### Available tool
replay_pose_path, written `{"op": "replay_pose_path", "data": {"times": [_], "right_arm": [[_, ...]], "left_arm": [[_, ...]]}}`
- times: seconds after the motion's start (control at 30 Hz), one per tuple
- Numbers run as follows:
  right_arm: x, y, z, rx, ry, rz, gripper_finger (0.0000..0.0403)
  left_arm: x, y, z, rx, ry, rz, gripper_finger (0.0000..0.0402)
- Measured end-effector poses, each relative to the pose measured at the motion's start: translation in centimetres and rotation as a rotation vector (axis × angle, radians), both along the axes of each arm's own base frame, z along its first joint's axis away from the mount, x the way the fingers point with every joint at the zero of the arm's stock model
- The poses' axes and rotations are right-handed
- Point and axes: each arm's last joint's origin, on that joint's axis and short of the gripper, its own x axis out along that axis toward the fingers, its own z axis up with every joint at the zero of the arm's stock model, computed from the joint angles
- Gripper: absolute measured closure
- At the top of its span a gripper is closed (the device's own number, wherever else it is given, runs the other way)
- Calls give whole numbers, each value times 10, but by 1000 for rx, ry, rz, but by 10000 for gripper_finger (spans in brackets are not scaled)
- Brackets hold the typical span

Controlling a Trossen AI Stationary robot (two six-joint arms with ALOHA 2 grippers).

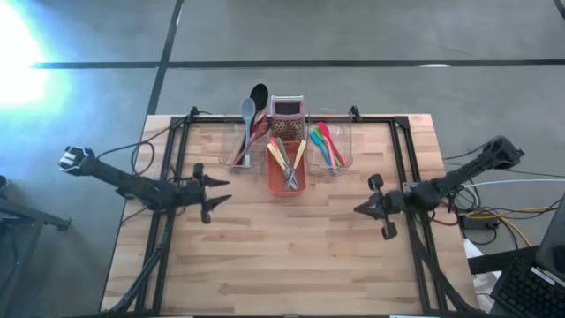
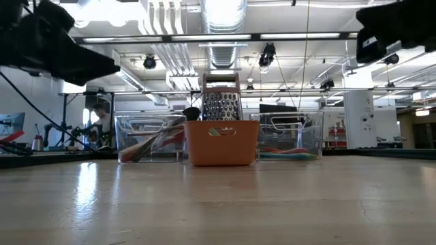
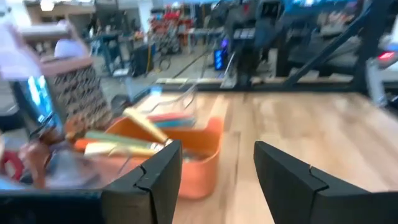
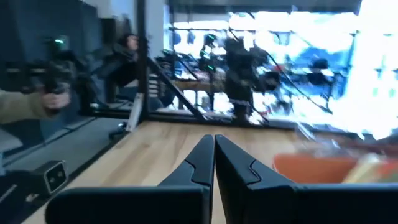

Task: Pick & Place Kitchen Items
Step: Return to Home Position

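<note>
Where the left claw [image 3: 214,158] hangs over the counter [image 1: 291,256], its own wrist view shows the fingers spread halfway. The right claw [image 4: 214,146], across the counter, has its fingers pressed together. Beyond the gap between the two claws, the orange tub [image 1: 287,184] holds the yellow-handled knives [image 1: 276,155]. The high view best shows what fills the clear tubs [image 1: 235,157] on either side of it: grey and black ladles [image 1: 249,112] on the left, pink, green and blue spoons [image 1: 327,146] on the right. The low view shows the grater [image 2: 221,103] standing upright behind the orange tub.
</note>
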Motion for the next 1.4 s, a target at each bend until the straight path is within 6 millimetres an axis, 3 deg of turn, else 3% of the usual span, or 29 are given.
{"op": "replay_pose_path", "data": {"times": [0.17, 0.3, 0.5, 0.87, 1.13, 1.4], "right_arm": [[6, -16, 4, -56, -28, 99, 395], [10, -32, -6, -33, 66, 101, 395], [11, -49, -15, 65, 171, -60, 394], [11, -53, -18, 62, 201, -154, 394], [6, -53, -23, 59, 206, -155, 394], [-12, -63, -28, 67, 257, -239, 394]], "left_arm": [[2, 10, -4, 31, 64, 81, 199], [2, 19, -7, 71, 106, 149, 202], [0, 24, -24, 92, 220, 199, 200], [-3, 24, -39, 114, 322, 187, 200], [-7, 25, -39, 97, 264, 189, 197], [-20, 28, -18, 34, 25, 197, 197]]}}
